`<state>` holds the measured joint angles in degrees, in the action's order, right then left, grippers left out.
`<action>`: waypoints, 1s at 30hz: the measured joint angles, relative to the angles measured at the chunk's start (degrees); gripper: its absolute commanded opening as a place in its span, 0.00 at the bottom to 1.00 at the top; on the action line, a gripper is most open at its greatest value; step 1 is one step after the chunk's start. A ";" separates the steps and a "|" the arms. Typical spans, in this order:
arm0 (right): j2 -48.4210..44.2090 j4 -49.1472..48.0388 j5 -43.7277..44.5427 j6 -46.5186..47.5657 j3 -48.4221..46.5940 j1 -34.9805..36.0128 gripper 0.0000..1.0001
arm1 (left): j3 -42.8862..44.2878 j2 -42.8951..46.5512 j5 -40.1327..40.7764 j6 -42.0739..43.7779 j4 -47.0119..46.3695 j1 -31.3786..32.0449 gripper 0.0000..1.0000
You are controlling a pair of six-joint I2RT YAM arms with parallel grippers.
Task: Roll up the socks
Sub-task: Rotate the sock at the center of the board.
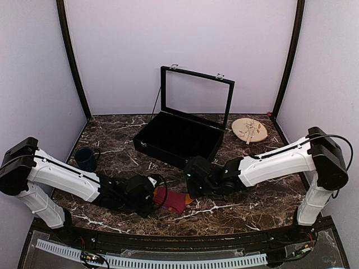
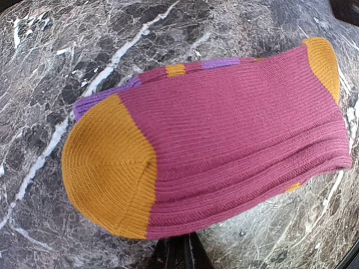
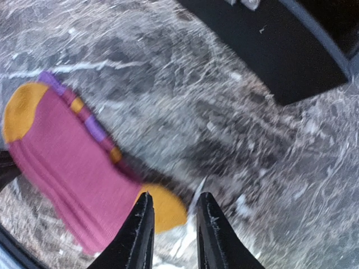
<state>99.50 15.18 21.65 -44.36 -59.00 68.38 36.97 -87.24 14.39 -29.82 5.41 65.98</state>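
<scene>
Your left gripper (image 1: 150, 194) met the ribbed magenta-and-orange fabric sock (image 2: 224, 145), its grip impossible to tell. Your right gripper (image 3: 174, 199) hovered near the sock's right end, fingers parted, empty.

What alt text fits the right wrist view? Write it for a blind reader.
A magenta sock with orange ends and purple stripes lies on a dark marble table, its near orange tip beside the right gripper, whose jaws stand slightly apart. A corner of a black case shows top right.
</scene>
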 measured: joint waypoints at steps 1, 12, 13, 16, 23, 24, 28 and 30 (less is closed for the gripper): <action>0.57 -0.11 -0.11 0.66 -0.39 -0.57 0.24 | 0.00 0.00 -0.11 0.02 -0.04 -0.24 0.08; 5.64 -2.71 -3.04 3.41 -1.88 -1.68 0.16 | 0.57 -0.87 -1.66 0.87 -1.29 -3.10 0.09; 5.62 -3.13 -3.41 3.34 -1.60 -1.68 0.15 | 0.68 -1.05 -1.79 0.98 -1.49 -3.34 0.09; 5.60 -4.00 -4.52 3.15 -0.31 -1.68 0.15 | 1.40 -1.95 -2.45 1.46 -2.10 -4.39 0.09; 4.81 -5.44 -6.93 2.03 2.47 -1.49 0.14 | 3.58 -4.33 -4.24 3.43 -3.30 -6.99 0.09; 4.61 -5.60 -7.10 1.84 2.73 -1.40 0.14 | 3.89 -4.66 -4.50 3.74 -3.43 -7.34 0.09; 3.56 -5.73 -7.76 0.92 3.58 -0.72 0.14 | 5.11 -6.08 -5.51 5.09 -4.31 -8.72 0.09; 3.08 -5.73 -8.09 0.39 3.76 -0.09 0.14 | 5.75 -6.78 -6.12 5.68 -4.76 -9.38 0.09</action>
<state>102.59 9.45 13.56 -43.97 -55.24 68.29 42.72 -94.02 8.27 -24.14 0.64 56.60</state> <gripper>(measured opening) 0.141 0.090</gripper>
